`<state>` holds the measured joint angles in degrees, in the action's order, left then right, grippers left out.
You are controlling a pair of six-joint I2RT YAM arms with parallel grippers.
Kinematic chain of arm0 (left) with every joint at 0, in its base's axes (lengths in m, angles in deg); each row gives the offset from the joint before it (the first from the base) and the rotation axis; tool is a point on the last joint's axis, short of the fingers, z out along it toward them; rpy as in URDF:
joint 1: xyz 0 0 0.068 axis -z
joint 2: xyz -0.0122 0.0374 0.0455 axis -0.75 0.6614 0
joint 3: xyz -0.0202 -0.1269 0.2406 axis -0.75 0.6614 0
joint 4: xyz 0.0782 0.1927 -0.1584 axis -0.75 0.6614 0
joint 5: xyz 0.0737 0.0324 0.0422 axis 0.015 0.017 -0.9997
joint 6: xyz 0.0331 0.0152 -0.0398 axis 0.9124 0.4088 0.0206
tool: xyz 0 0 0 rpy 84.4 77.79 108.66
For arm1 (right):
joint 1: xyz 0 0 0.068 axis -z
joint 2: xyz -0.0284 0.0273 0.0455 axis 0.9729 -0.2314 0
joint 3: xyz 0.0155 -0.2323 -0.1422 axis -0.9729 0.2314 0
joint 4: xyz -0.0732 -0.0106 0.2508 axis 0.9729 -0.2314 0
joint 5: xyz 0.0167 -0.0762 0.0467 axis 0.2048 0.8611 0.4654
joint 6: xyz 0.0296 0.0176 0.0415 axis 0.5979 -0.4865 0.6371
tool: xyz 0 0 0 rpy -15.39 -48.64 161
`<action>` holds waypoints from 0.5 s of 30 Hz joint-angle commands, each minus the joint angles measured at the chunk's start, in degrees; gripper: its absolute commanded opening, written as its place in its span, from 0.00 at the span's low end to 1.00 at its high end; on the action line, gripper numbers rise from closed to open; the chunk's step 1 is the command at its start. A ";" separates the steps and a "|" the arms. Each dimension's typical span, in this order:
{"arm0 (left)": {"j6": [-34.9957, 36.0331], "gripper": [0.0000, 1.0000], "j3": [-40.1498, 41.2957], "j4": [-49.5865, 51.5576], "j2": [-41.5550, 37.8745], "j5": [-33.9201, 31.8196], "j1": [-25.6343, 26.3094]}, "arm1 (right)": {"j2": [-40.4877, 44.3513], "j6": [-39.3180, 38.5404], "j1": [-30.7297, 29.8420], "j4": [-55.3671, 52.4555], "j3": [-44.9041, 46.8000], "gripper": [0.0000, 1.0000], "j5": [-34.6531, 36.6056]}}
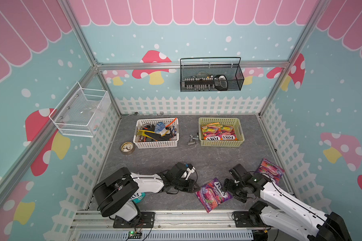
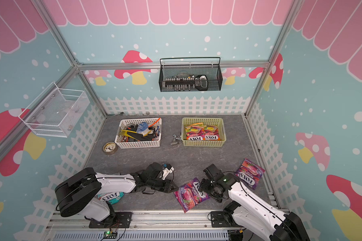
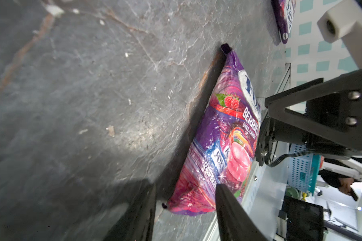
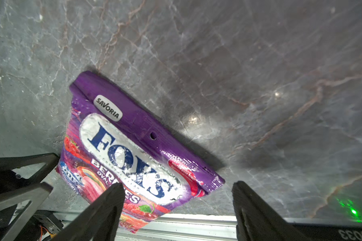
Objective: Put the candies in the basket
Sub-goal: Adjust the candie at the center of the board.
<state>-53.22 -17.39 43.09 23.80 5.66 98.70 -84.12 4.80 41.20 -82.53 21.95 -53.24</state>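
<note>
Purple berry bag (image 1: 214,194): glossy crinkled foil, white FOX'S oval, printed raspberries, a flat sealed seam with a punched hole at its top. It lies flat on the grey marbled tabletop (image 1: 155,158). The left gripper (image 3: 185,185) straddles its bottom end, jaws apart, nothing clasped. The right gripper (image 4: 179,185) is spread wide over its top corner, also empty. Second purple bag (image 1: 270,170) well off to its right; teal bag (image 2: 113,198) well off to its left, half hidden. Farther back from it, the yellow-green perforated basket (image 1: 222,143) holds orange-pink fruit bags (image 1: 228,132)
</note>
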 commanded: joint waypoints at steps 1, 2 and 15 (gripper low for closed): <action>2.13 0.43 -0.85 4.92 2.68 -3.26 0.34 | -0.45 3.12 -0.42 1.53 2.68 0.87 -2.86; 2.31 0.41 -1.16 5.06 3.16 -3.51 0.34 | -0.90 3.48 -0.51 2.66 3.33 0.87 -3.41; 3.94 0.31 -3.11 6.96 6.47 -6.54 -2.11 | 2.30 7.11 -0.87 35.76 14.57 0.81 -15.76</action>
<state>-51.25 -21.04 43.42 28.02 3.93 97.89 -81.89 10.65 40.90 -58.38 32.05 -65.27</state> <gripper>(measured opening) 0.311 0.815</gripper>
